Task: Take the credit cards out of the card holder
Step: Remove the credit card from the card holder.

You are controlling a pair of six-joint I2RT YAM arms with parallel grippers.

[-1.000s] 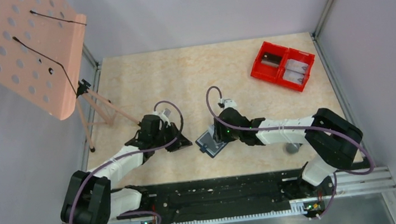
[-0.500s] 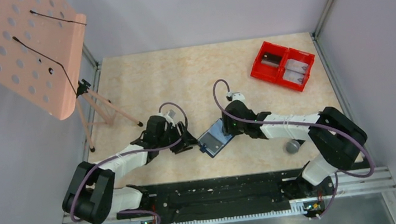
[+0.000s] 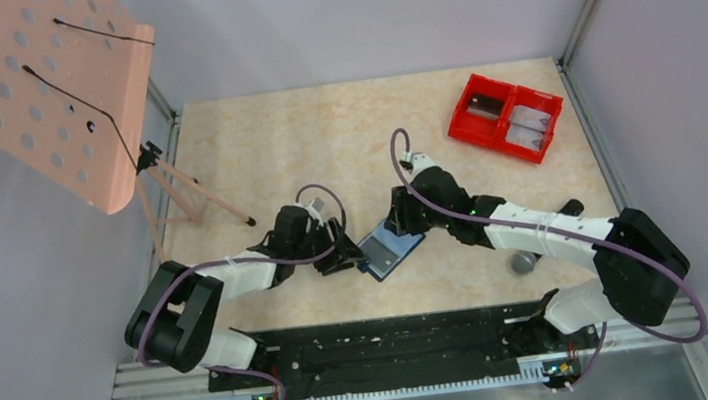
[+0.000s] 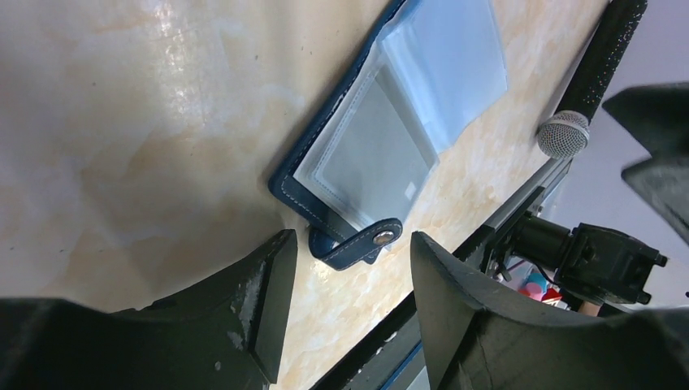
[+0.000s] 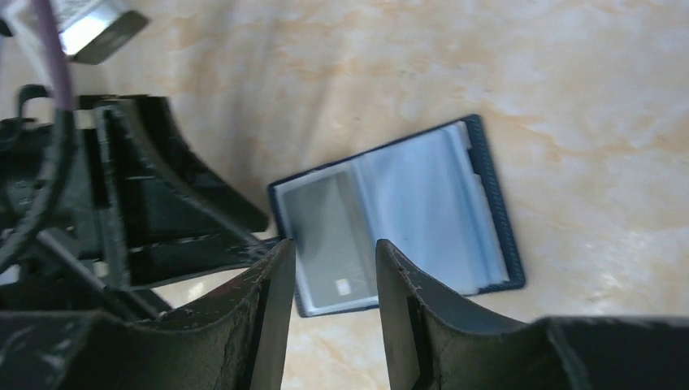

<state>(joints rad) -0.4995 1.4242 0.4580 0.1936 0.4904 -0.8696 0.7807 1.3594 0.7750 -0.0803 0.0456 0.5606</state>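
At the table's (image 3: 253,141) near edge, a microphone (image 3: 523,262) lies beside the right arm. Well to the left of it, the navy card holder (image 3: 391,249) lies open and flat, with a grey credit card (image 4: 370,158) showing through a clear sleeve. The left gripper (image 4: 349,252) stands at its snap-tab edge, jaws apart and gripping nothing. The right gripper (image 5: 331,252) hangs over the open pages, jaws narrowly parted and empty. A red two-compartment bin (image 3: 461,110) sits far right and a pink music stand (image 3: 36,95) far left.

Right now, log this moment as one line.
card holder: lying open | grey card: in pocket | left claw: open, empty | right claw: open, empty
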